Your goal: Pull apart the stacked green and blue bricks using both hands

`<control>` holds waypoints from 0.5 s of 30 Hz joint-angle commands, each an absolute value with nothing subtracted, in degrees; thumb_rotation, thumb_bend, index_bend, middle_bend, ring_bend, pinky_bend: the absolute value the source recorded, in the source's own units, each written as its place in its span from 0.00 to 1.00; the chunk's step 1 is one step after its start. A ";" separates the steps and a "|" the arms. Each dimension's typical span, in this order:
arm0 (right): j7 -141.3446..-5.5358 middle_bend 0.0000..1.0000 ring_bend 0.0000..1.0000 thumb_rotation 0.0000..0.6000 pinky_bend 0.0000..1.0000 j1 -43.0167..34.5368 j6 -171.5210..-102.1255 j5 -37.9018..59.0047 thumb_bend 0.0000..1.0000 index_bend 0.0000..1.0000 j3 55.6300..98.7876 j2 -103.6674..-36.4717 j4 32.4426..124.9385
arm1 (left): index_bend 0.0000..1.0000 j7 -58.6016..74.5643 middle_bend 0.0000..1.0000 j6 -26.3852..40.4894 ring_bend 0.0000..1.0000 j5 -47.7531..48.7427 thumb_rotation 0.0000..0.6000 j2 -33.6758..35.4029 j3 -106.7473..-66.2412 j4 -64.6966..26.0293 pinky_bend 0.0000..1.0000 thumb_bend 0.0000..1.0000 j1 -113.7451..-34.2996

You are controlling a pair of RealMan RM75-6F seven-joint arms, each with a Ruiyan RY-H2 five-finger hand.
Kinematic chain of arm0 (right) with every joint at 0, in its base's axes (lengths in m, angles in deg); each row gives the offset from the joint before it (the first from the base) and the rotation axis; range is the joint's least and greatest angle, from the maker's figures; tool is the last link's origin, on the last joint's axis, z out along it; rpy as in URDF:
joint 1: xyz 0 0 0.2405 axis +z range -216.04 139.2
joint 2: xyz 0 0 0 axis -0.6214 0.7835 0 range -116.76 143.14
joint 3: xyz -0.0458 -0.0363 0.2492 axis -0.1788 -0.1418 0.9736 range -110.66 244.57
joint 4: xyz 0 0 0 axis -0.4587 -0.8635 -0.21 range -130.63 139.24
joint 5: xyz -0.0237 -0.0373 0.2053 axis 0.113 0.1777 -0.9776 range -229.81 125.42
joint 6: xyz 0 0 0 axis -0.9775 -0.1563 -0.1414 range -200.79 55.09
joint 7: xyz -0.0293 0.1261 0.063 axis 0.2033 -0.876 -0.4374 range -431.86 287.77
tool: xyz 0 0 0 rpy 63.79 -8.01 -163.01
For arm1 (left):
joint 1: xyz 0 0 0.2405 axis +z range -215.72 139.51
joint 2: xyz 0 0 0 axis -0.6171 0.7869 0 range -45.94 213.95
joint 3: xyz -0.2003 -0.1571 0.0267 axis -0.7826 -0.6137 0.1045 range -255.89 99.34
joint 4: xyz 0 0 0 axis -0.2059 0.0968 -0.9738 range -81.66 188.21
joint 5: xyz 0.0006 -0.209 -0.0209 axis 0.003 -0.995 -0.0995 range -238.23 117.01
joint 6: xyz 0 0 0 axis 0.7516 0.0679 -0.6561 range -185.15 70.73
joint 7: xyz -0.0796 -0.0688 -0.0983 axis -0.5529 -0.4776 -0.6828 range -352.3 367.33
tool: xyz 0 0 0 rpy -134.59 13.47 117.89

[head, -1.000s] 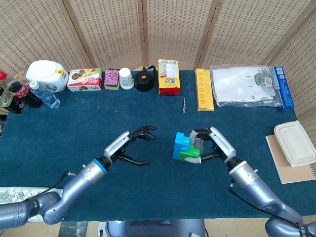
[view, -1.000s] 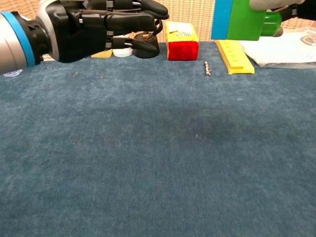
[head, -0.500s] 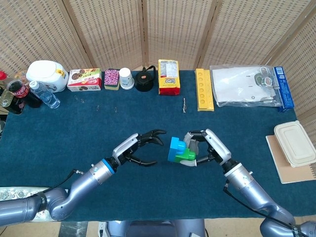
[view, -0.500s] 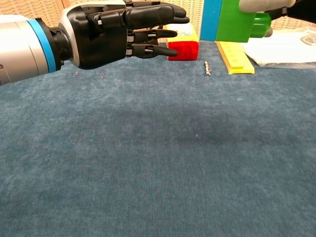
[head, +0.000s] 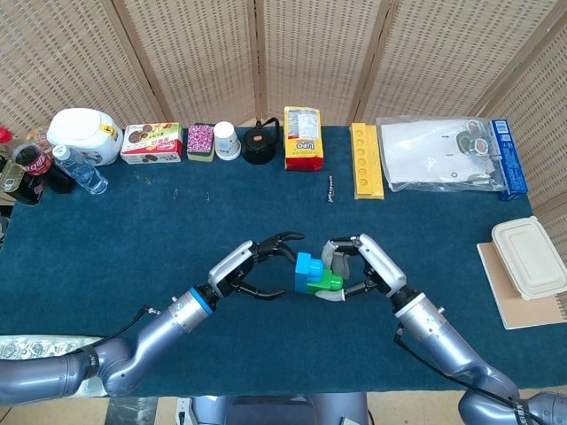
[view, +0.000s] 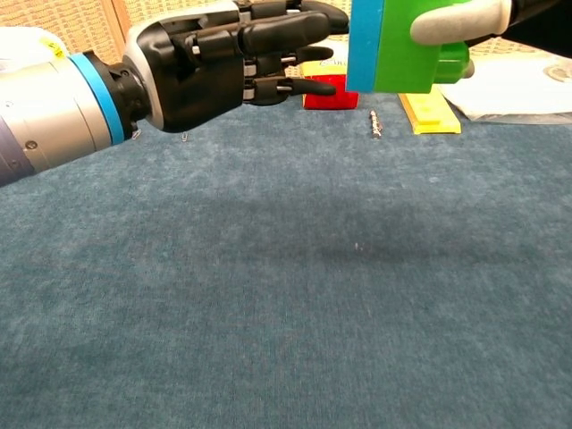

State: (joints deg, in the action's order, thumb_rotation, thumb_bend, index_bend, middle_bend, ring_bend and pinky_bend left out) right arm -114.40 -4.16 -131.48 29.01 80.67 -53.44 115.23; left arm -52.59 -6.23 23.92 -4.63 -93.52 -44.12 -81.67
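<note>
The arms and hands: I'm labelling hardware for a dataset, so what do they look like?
Both arms are silver-grey metal with a blue band at the left wrist only and a thin black cable alongside. The left robot hand and right robot hand are black with white back covers.

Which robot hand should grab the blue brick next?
The left hand. It is open with fingers spread, right beside the blue brick and facing it. The right hand already grips the green brick, so it is busy.

Stacked bricks (head: 316, 274) between left hand (head: 257, 268) and right hand (head: 359, 266)
</note>
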 commanded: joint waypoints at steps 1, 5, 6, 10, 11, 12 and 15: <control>-113.66 0.66 0.70 1.00 0.69 -3.94 -131.61 28.11 0.00 0.73 81.08 -53.84 115.40 | 0.43 -52.49 0.16 -6.13 0.05 24.26 0.88 -5.10 -93.05 -43.86 0.20 0.23 -82.12; -112.93 0.66 0.70 1.00 0.69 -3.75 -131.45 27.30 0.00 0.73 81.35 -53.87 115.63 | 0.43 -51.77 0.16 -5.75 0.05 24.23 0.88 -5.72 -92.74 -43.59 0.20 0.23 -82.51; -112.77 0.66 0.70 1.00 0.69 -3.71 -131.39 27.18 0.00 0.73 81.36 -53.85 115.63 | 0.43 -51.54 0.16 -5.60 0.05 24.15 0.87 -5.87 -92.74 -43.51 0.20 0.23 -82.57; -112.54 0.66 0.70 1.00 0.69 -3.62 -131.04 26.92 0.00 0.73 81.33 -53.74 115.91 | 0.44 -50.71 0.16 -5.17 0.05 23.42 0.88 -6.48 -92.84 -43.32 0.20 0.23 -82.92; -112.63 0.66 0.70 1.00 0.69 -3.62 -130.98 26.89 0.00 0.73 81.32 -53.72 115.96 | 0.44 -50.60 0.16 -5.11 0.05 23.32 0.88 -6.55 -92.86 -43.31 0.20 0.23 -82.99; -112.66 0.66 0.70 1.00 0.69 -3.62 -130.93 26.87 0.00 0.73 81.31 -53.65 116.03 | 0.46 -50.39 0.16 -5.00 0.05 23.18 0.88 -6.66 -92.88 -43.26 0.20 0.24 -83.07; -113.11 0.66 0.70 1.00 0.69 -3.60 -130.81 26.81 0.00 0.73 81.40 -53.58 116.25 | 0.49 -49.78 0.16 -4.67 0.05 22.60 0.87 -7.04 -92.91 -43.15 0.20 0.26 -83.14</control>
